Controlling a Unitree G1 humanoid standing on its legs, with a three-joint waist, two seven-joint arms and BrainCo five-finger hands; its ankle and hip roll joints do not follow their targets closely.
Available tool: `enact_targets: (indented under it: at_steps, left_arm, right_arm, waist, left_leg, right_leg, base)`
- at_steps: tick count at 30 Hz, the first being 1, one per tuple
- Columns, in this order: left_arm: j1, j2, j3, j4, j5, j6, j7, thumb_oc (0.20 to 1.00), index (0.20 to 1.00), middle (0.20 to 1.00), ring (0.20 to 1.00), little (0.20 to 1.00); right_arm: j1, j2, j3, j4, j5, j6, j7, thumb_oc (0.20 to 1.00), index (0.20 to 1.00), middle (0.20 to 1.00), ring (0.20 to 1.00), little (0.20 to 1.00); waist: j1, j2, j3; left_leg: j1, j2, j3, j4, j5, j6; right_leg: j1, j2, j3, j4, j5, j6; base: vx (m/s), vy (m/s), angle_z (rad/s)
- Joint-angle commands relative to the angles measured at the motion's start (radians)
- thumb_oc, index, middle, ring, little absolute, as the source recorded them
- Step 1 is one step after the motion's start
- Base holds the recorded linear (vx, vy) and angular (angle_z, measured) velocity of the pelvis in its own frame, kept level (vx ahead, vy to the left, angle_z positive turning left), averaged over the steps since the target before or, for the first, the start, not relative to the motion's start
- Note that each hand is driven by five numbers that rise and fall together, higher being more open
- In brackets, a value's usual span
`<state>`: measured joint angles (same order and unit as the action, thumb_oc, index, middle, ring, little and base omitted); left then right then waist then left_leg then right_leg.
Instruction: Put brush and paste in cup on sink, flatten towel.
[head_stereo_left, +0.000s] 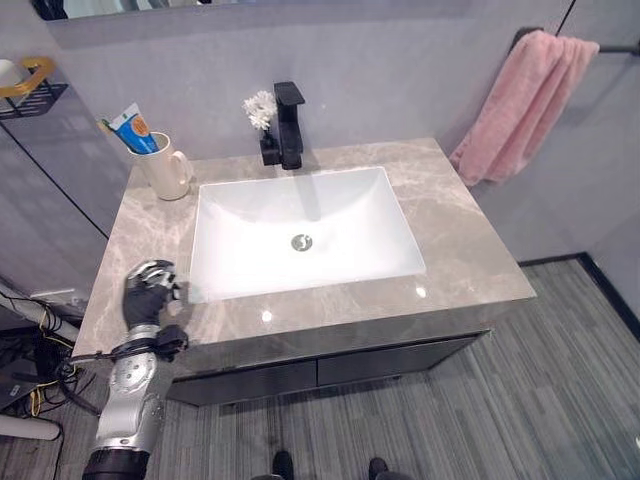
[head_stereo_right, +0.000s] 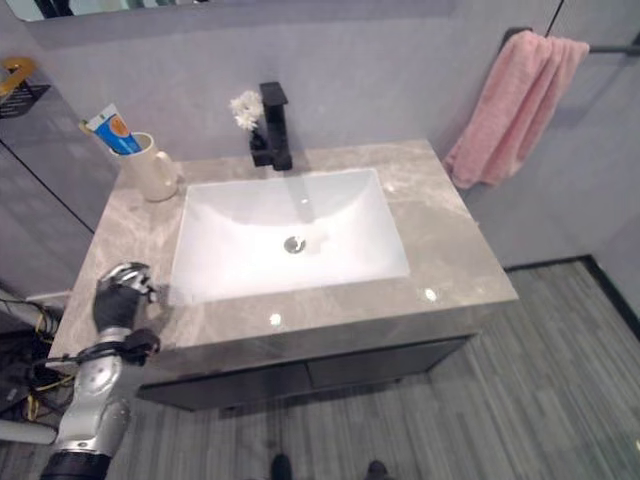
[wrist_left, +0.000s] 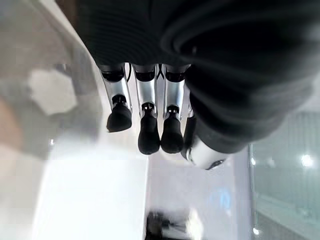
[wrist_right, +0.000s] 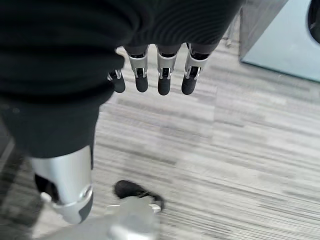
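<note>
Left eye view | one cup (head_stereo_left: 169, 170) | one towel (head_stereo_left: 522, 105) | one left robot hand (head_stereo_left: 148, 291)

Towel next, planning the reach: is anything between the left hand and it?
Yes. The left hand is at the counter's front left; the sink and faucet lie between it and the towel.

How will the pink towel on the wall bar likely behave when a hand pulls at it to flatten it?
The pink towel hangs bunched in soft folds, so it is probably floppy and will drape rather than hold shape. Merely draped over the bar, it may slide off if tugged sideways.
</note>
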<state>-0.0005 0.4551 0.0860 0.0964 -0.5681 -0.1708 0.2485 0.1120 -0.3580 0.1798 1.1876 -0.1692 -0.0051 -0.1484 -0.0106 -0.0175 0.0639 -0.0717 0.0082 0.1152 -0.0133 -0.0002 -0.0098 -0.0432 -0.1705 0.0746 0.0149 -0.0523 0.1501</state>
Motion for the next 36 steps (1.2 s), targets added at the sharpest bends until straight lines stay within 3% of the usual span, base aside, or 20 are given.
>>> enact_targets:
  at_steps: [1, 10, 19, 20, 27, 36]
  left_arm:
    - [-0.025, 0.042, 0.043, -0.078, 0.052, -0.062, 0.015, 0.2, 0.2, 0.2, 0.2, 0.2]
    - [-0.037, 0.081, 0.098, -0.018, 0.032, -0.065, 0.044, 0.2, 0.2, 0.2, 0.2, 0.2]
    - [-0.139, 0.166, 0.116, 0.117, 0.011, -0.064, 0.087, 0.2, 0.2, 0.2, 0.2, 0.2]
    - [-0.187, 0.216, 0.121, 0.175, -0.003, -0.062, 0.106, 0.2, 0.2, 0.2, 0.2, 0.2]
    - [-0.272, 0.3, 0.107, 0.279, -0.018, -0.052, 0.126, 0.2, 0.2, 0.2, 0.2, 0.2]
    - [-0.458, 0.444, 0.007, 0.473, -0.056, -0.023, 0.127, 0.2, 0.2, 0.2, 0.2, 0.2]
  right_arm:
    - [-0.019, -0.024, 0.003, 0.0, 0.042, -0.005, -0.003, 1.0, 1.0, 1.0, 1.0, 1.0]
    - [-0.01, -0.019, -0.01, 0.026, 0.032, 0.012, 0.006, 1.0, 1.0, 1.0, 1.0, 1.0]
    - [-0.01, -0.031, -0.019, 0.012, 0.04, 0.017, 0.012, 1.0, 1.0, 1.0, 1.0, 1.0]
    - [-0.006, -0.04, -0.021, 0.005, 0.049, 0.019, 0.016, 1.0, 1.0, 1.0, 1.0, 1.0]
    - [0.009, -0.052, -0.026, -0.002, 0.064, 0.023, 0.018, 1.0, 1.0, 1.0, 1.0, 1.0]
    - [-0.006, -0.062, -0.01, -0.014, 0.096, 0.03, 0.019, 1.0, 1.0, 1.0, 1.0, 1.0]
  waist:
    - [0.0, -0.022, -0.044]
    - [0.007, -0.033, -0.067]
    - [-0.001, -0.043, -0.076]
    - [-0.009, -0.048, -0.075]
    - [-0.024, -0.059, -0.065]
    - [-0.044, -0.066, -0.033]
  left_leg:
    - [-0.14, 0.058, -0.057, -0.037, 0.124, -0.038]
    - [-0.13, 0.018, -0.033, -0.069, 0.094, -0.021]
    - [-0.134, 0.011, -0.016, -0.074, 0.081, -0.02]
    - [-0.142, 0.013, -0.01, -0.074, 0.077, -0.022]
    - [-0.163, 0.018, -0.007, -0.074, 0.076, -0.024]
    - [-0.216, 0.028, -0.008, -0.074, 0.077, -0.027]
  right_leg:
    - [0.101, -0.018, -0.017, -0.006, -0.021, 0.018]
    - [0.088, -0.071, -0.04, -0.031, 0.09, 0.063]
    - [0.074, -0.091, -0.041, -0.057, 0.157, 0.078]
    - [0.06, -0.094, -0.039, -0.062, 0.185, 0.084]
    - [0.032, -0.095, -0.032, -0.065, 0.238, 0.089]
    - [-0.015, -0.102, -0.033, -0.082, 0.323, 0.104]
  base:
    - [0.08, 0.097, -0.03]
    - [0.08, 0.081, -0.03]
    - [0.05, 0.046, -0.01]
    - [0.0, 0.0, 0.0]
    - [0.03, 0.028, -0.11]
    - [-0.01, 0.02, -0.1]
